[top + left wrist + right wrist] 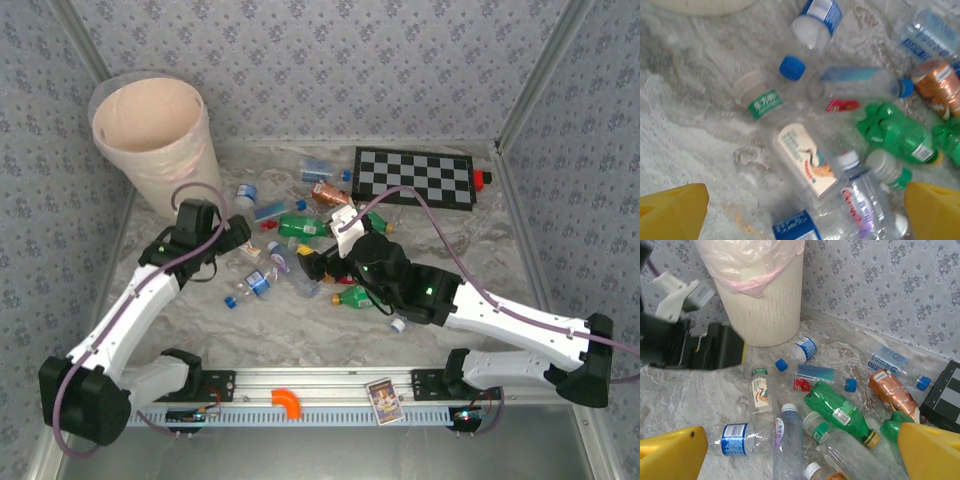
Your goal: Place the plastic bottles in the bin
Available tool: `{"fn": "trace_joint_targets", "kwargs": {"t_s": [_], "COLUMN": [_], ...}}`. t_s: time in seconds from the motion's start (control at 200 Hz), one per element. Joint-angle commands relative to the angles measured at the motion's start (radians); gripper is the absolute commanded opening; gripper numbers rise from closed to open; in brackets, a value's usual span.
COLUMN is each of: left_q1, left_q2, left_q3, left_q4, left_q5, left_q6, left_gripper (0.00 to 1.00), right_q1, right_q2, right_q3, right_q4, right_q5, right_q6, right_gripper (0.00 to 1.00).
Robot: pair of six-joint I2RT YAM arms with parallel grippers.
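Several plastic bottles lie scattered mid-table (300, 240). The peach-beige bin (150, 125) with its clear liner stands at the far left, also seen in the right wrist view (765, 300). My left gripper (805, 215) hangs open over a clear bottle with a crane label (807, 160), a blue-labelled bottle (795, 227) and a purple-labelled one (860, 207); nothing is held. My right gripper (800, 460) is open and empty above a purple-labelled clear bottle (787, 440), a green bottle (840, 412) and a blue-labelled one (737, 439). An orange bottle (890, 390) lies further right.
The black-and-white checkerboard (415, 177) lies at the back right with a red block (484, 180) at its end. Patterned walls close in the table on three sides. The left arm (685, 340) sits just in front of the bin in the right wrist view.
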Motion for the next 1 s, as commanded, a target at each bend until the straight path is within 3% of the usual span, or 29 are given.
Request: {"fn": "trace_joint_targets", "kwargs": {"t_s": [0.0, 0.23, 0.68, 0.994], "left_q1": [-0.010, -0.041, -0.174, -0.323], "left_q2": [-0.089, -0.185, -0.075, -0.019], "left_q3": [-0.097, -0.271, -0.383, -0.372], "left_q4": [0.051, 0.107, 0.278, 0.255], "left_q5": [0.020, 0.059, 0.179, 0.114], "left_q6": [0.007, 0.032, 0.052, 0.080], "left_gripper": [1.00, 0.99, 0.97, 0.96], "right_q1": [-0.011, -0.025, -0.028, -0.028], "right_q2": [-0.013, 0.006, 0.027, 0.031], "right_q3": [-0.012, -0.013, 0.010, 0.014], "right_q4": [0.021, 0.031, 0.021, 0.027], "right_q5": [-0.024, -0.051, -0.060, -0.067], "right_q6": [0.030, 0.041, 0.047, 0.046], "right_gripper": [1.00, 1.00, 1.00, 1.00]}}
